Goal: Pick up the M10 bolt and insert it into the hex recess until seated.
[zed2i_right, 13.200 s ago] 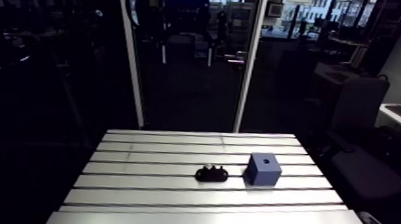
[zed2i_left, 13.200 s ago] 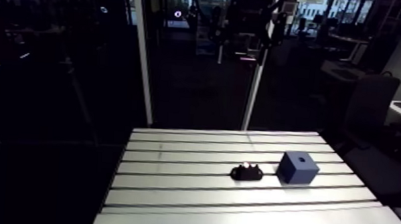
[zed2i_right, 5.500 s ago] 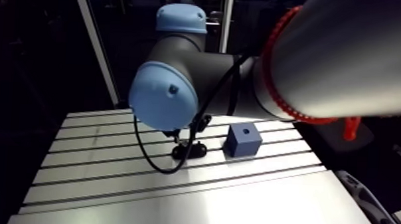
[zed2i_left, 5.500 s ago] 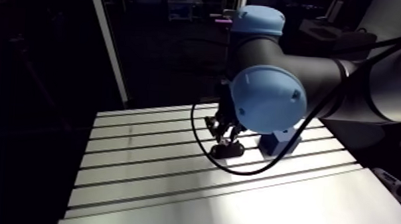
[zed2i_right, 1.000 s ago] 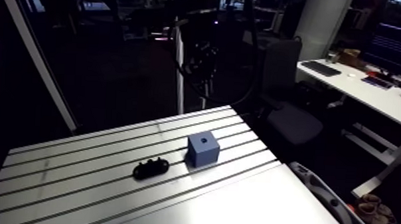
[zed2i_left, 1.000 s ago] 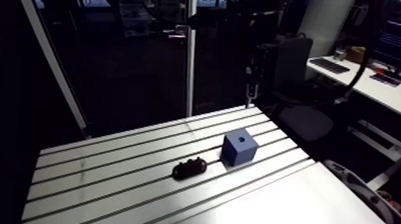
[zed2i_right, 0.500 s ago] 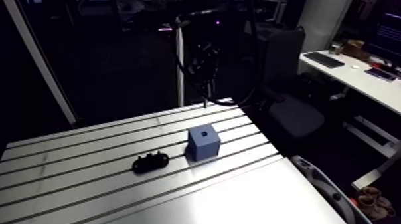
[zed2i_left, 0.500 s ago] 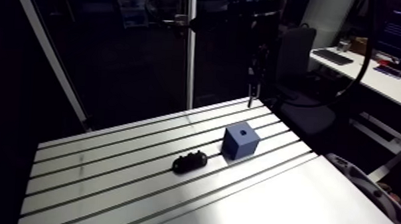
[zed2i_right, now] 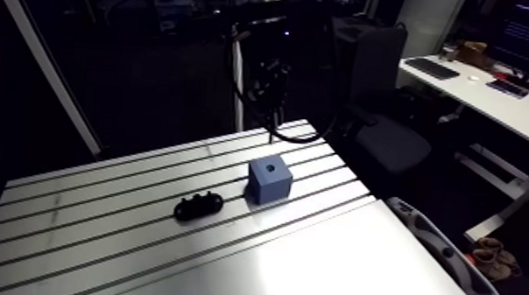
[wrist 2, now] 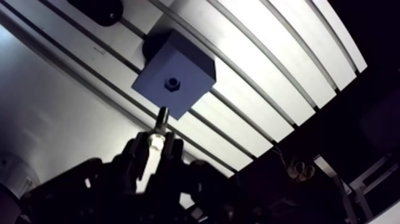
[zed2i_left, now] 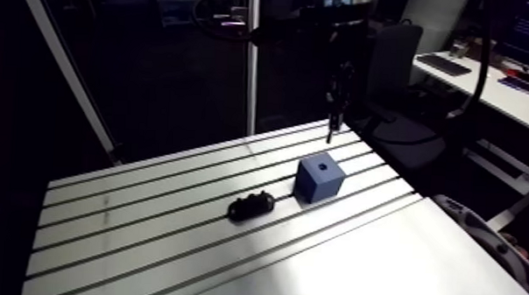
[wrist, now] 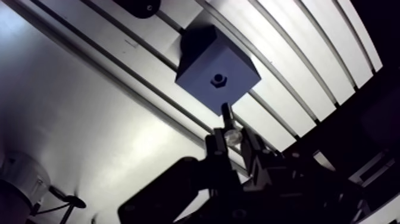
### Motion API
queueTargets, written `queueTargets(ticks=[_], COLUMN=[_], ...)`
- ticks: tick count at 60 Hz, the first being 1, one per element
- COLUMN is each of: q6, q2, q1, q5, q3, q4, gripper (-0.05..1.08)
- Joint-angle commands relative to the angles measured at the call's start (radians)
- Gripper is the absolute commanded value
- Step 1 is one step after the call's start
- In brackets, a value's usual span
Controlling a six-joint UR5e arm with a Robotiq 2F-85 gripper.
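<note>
Hanging in the air near the blue block (wrist: 202, 56), the M10 bolt (wrist: 227, 118) is clamped between the gripper's (wrist: 233, 144) two fingers, shank pointing outward, clear of the block's empty hex recess (wrist: 219, 79). Only the wrist view shows this grip. The arm view shows a black holder (zed2i_left: 249, 206) beside the block on the slotted table (zed2i_left: 140, 229).

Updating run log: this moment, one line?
hand: shut on bolt | bolt: held clear of blue block | hex recess: empty
</note>
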Motion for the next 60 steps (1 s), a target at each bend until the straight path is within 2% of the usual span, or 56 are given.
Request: queueTargets(ticks=[1, 23, 27, 33, 60], q6=[0.003, 0.000, 0.001, 0.001, 0.002], q2=[0.010, 0.021, 0.030, 0.033, 0.038], q1=[0.000, 0.001, 0.001, 0.001, 0.001], q5=[0.000, -0.003, -0.016, -0.023, -0.023], q3=[0.021, 0.041, 0.043, 0.043, 0.053], q4=[-0.016, -0.055, -0.055, -0.055, -0.057], gripper=[1.07, 1.06, 1.06, 1.06, 1.06])
